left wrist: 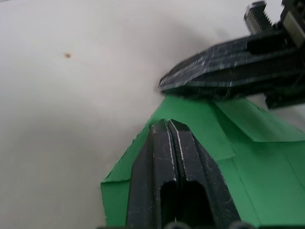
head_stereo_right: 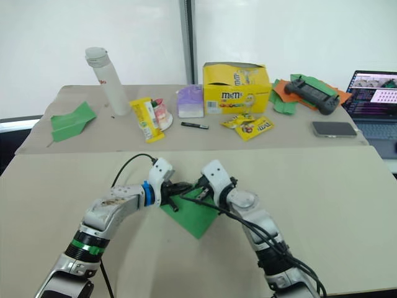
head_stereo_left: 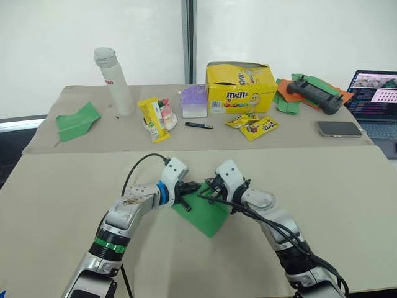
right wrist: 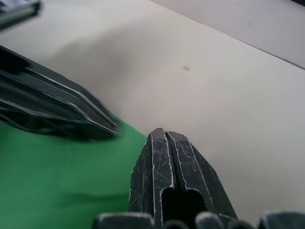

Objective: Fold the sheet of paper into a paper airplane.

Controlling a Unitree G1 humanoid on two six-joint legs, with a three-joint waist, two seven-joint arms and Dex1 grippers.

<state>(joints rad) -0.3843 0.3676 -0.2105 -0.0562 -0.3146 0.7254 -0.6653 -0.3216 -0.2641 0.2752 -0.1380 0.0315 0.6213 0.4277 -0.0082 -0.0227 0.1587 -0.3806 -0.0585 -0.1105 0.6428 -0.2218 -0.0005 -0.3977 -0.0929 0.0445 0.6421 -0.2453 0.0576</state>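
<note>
Two claws are working over one small green shape on the near bench, and this fold job looks well under way. The sheet of paper (head_stereo_left: pixel 206 213) is no flat rectangle now: it lies as a creased, pointed wedge, with folded flaps showing plainly in the left wrist view. Its point aims toward the yellow candy box (head_stereo_left: pixel 240 87) on the far bench, and its wide edge faces the robot.

Left claw (head_stereo_left: pixel 190 186) sits at that pointed end, fingers pressed tight together with no gap between them; the tips lie on top of the green, pressing rather than pinching, as far as I can judge. Right claw (head_stereo_left: pixel 209 189) comes in from the other side, its fingers also squeezed together, tips at the same end and just beside the left claw. Nothing is caught between either pair of fingers.

So where does the task stand? Early folds appear done, since the paper is narrowed and layered. Still, I would not call it a finished plane: no wings stand up, and the piece lies flat on the bench. My read is that a crease is being flattened here, with wing folds left to make.

Well beyond the paper, left of the candy box, a white bottle (head_stereo_left: pixel 114 81) stands upright, and farther left a broader green dart (head_stereo_left: pixel 77 121) lies apart. In front of the box rest loose candy packets (head_stereo_left: pixel 252 125), and right of it a gamepad (head_stereo_left: pixel 314 93) on crumpled papers and a phone (head_stereo_left: pixel 338 128).
</note>
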